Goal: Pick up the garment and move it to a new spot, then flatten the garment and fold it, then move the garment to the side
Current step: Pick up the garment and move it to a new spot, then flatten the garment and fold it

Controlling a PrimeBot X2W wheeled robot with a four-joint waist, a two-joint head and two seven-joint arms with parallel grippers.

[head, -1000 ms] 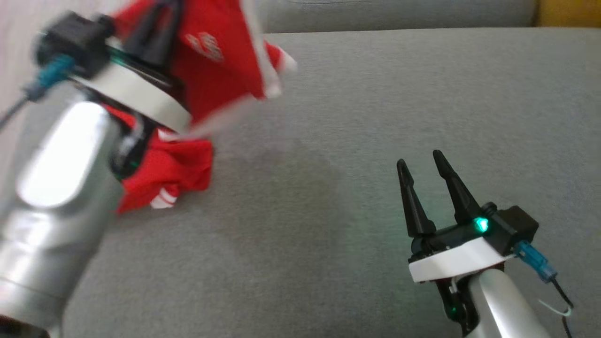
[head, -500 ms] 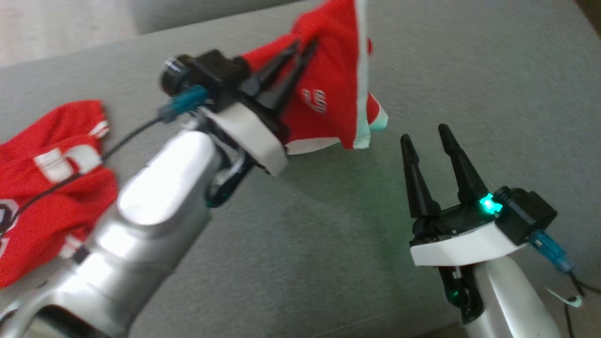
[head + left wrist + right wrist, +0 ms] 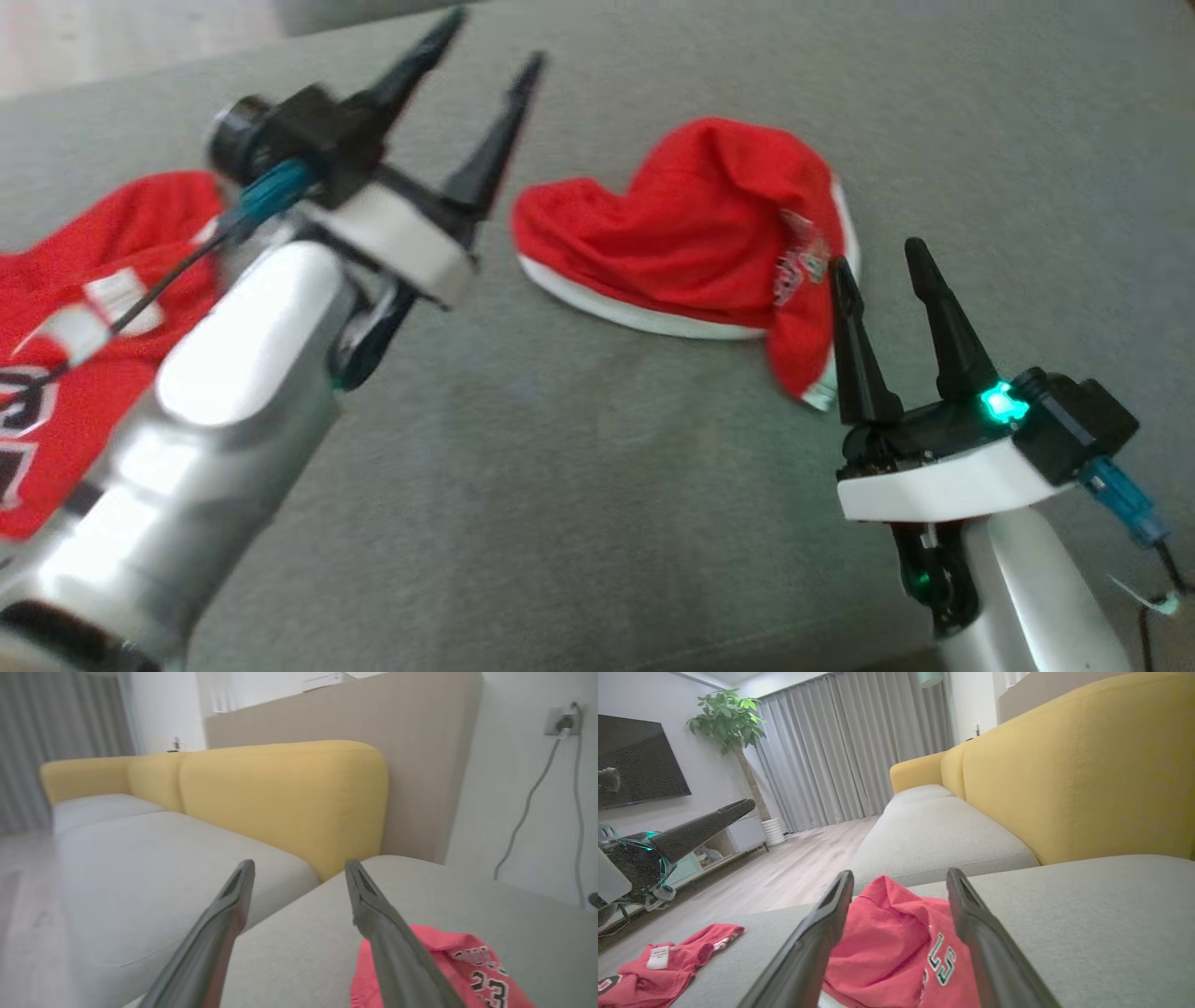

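On the cushion (image 3: 597,485), the garment (image 3: 691,233) lies right of a second garment (image 3: 140,210).

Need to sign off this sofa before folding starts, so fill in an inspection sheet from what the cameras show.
Surface: grey sofa cushion, flat.
Job's things: red garment with white trim, lying crumpled on the cushion, not yet flattened.
Clutter: second red garment, bunched at the cushion's left end.
Grippers: left gripper open, empty, raised above the cushion; right gripper open, empty, close beside the red garment.
Cables: blue-plugged leads at both wrists; grey cable running up to a wall socket.
Surroundings: yellow backrest, grey curtains, potted plant, wall TV.
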